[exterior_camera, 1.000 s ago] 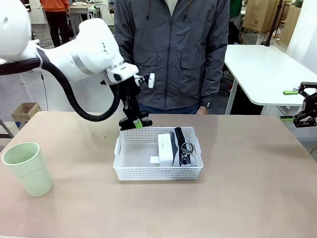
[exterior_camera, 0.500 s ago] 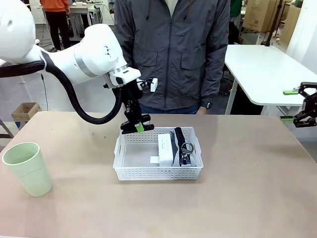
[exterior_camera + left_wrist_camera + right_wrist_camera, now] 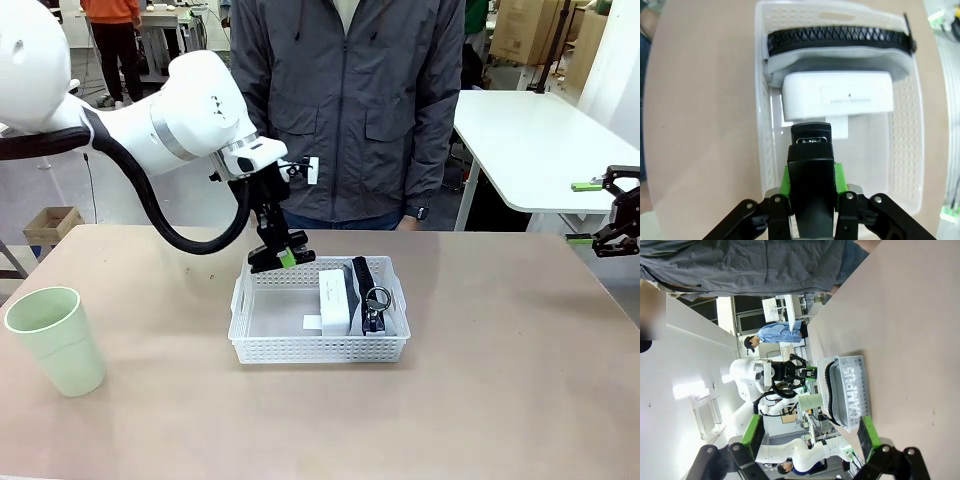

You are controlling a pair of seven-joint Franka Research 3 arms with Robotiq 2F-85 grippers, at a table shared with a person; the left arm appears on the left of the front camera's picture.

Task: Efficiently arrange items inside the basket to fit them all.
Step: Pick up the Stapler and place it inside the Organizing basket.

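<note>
Left end effector (image 3: pixel 280 258) clamped on black stapler (image 3: pixel 811 155), above basket (image 3: pixel 320 350) far-left rim; right end effector (image 3: pixel 582 212) fingers apart, well right of basket.

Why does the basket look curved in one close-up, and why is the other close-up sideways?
Left wrist view: a wide-angle lens bows the basket, and the black stapler looms large near the lens. Right wrist view: the camera is rolled, so table and person stand sideways. Front view: even light, soft shadows.
</note>
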